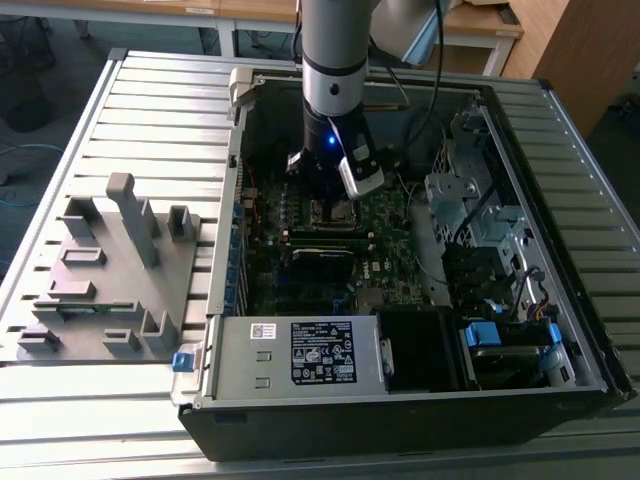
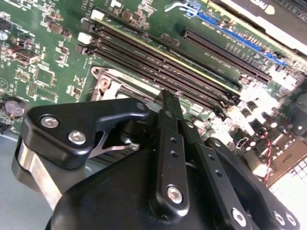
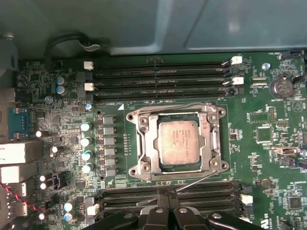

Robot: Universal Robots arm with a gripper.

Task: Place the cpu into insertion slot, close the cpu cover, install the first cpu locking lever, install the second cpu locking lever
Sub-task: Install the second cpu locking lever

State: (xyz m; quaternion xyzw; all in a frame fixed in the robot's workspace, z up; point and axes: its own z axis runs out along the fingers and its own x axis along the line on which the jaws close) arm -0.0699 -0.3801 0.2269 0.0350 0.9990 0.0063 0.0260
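Observation:
The cpu (image 3: pixel 178 142), a dull silver square, lies flat in the insertion slot (image 3: pixel 136 118) on the green board. The cpu cover (image 3: pixel 144 143) is down around it, and the chip shows through its window. One thin wire lever (image 3: pixel 168 106) runs along the far edge of the socket. A second wire lever (image 3: pixel 201 178) slants off the socket's corner and ends at the tips of my gripper (image 3: pixel 167 194). The black fingers (image 2: pixel 165 112) stand close together with no gap showing. In the exterior view my gripper (image 1: pixel 330 200) hangs low over the socket inside the case.
Long black memory slots (image 3: pixel 163 76) run on both sides of the socket, one bank (image 3: pixel 211 191) directly beside my fingertips. A row of capacitors (image 3: pixel 86 141) flanks it. The power supply (image 1: pixel 300 350), a drive cage (image 1: pixel 480 210) and case walls hem in the board. A grey fixture (image 1: pixel 110 270) sits outside.

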